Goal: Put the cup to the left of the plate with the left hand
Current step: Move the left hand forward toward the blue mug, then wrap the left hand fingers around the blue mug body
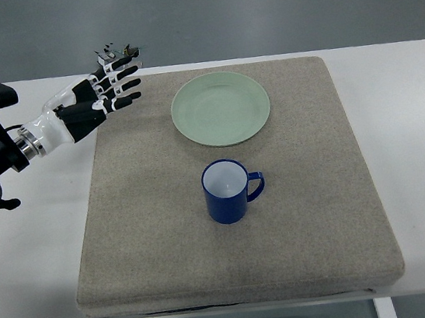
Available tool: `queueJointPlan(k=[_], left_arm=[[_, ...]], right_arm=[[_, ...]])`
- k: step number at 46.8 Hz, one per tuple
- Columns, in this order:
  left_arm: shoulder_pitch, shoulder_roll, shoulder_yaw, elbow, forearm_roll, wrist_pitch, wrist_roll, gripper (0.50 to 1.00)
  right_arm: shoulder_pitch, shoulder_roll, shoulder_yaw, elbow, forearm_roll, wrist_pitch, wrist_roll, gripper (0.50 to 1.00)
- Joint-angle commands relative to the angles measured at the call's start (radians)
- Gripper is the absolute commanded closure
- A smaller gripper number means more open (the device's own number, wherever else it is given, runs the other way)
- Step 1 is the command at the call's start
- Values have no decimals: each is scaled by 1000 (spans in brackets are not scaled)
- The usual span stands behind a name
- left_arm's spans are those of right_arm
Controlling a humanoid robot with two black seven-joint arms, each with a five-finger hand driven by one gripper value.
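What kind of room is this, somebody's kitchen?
Probably a robot test lab, not a kitchen: a bare white table on a grey floor, with only a grey mat, one plate and one blue cup laid out.

Lab — bare grey floor (255,4)

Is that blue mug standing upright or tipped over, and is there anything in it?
Upright and empty. The blue ceramic mug stands on the grey felt mat, mouth facing up, its pale inside bare, handle pointing right.
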Motion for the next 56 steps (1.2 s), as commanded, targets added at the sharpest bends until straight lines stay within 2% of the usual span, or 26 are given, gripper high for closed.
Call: queueJointPlan(k=[1,7,18,21,30,35,47,56], left_arm=[[52,5,-36,-43,48,0,-34,500],[111,10,-48,-107,138,0,-75,500],[169,4,-47,-149,264,0,-187,500],[171,1,-47,-152,281,0,-198,500],[192,-7,-29,-268,392,0,-204,501],[227,-53,-21,-313,462,0,-209,500],[237,-70,8,-310,493,0,-206,500],[234,-106,10,-256,517,0,-195,500]], right_arm=[[0,0,0,0,0,0,0,566],[0,0,0,0,0,0,0,566],[0,0,0,0,0,0,0,566],[0,0,0,0,0,0,0,566],[0,0,0,0,0,0,0,566],[0,0,0,0,0,0,0,566],[0,0,0,0,0,0,0,566],[0,0,0,0,0,0,0,566]])
